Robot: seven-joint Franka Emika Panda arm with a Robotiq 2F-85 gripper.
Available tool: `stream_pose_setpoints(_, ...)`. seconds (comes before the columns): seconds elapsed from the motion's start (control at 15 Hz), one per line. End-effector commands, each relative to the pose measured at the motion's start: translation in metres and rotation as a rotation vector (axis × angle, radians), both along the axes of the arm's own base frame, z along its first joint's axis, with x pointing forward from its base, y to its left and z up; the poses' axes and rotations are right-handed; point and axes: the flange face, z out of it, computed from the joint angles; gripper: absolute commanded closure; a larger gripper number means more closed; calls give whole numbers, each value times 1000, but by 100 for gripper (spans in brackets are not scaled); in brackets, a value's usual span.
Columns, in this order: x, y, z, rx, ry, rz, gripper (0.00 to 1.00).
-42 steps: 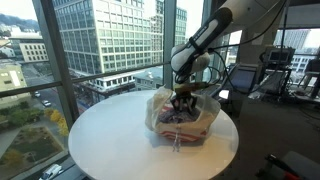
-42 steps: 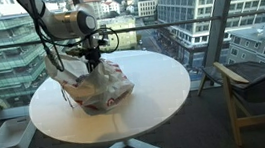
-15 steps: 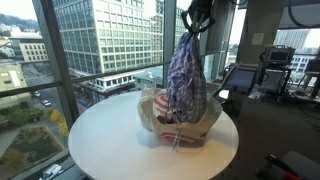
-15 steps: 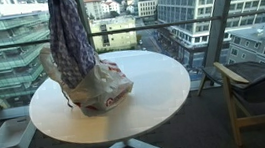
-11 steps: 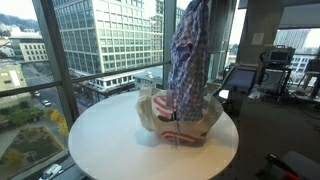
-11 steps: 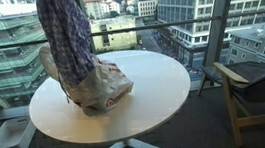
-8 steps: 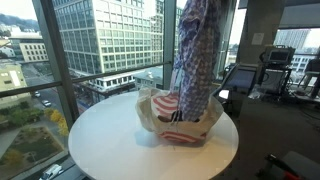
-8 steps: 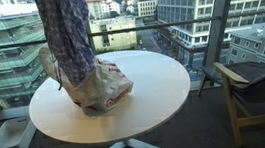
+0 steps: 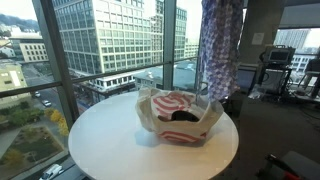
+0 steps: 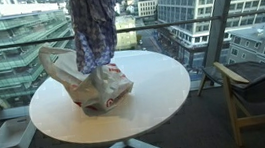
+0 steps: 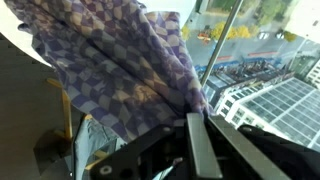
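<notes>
The checked cloth [image 9: 219, 48], purple and white and possibly a shirt, hangs in 1 long drape high above the round white table [image 9: 100, 140]. Its top runs out of the upper edge of both exterior views, so the grip itself shows only from the wrist. There the gripper [image 11: 197, 125] is closed tight on a bunched fold of the fabric [image 11: 110, 70], and everything below the pinch falls freely under its own weight, which is why the cloth [image 10: 92, 28] reads as a narrow column, not a spread sheet.

Its lower hem comes down close to the white plastic bag [image 9: 180, 115] with red stripes, at the bag's rim and to 1 side of its middle. Whether hem and bag touch I cannot tell. The bag [image 10: 93, 83] sits slumped on the table [image 10: 145, 93] with its mouth gaping upward, its soft walls standing only where they are crumpled. Something dark lies inside it.

Around the table are floor-to-ceiling windows [image 9: 100, 50] onto city buildings, and 1 armchair [image 10: 249, 81] stands well apart from it.
</notes>
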Motion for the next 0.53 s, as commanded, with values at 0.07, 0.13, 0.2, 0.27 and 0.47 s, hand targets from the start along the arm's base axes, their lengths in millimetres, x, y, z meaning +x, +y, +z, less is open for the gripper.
stream_pose_setpoints(0.07,36,-35,10,-37,-102,-155,98)
stream_pose_setpoints(0.13,49,-38,3,-58,-96,-168,98)
stream_pose_setpoints(0.2,60,-41,-4,-75,-86,-181,98)
stream_pose_setpoints(0.27,73,-40,-14,-93,-67,-193,98)
stream_pose_setpoints(0.47,106,-26,-48,-167,34,-229,98)
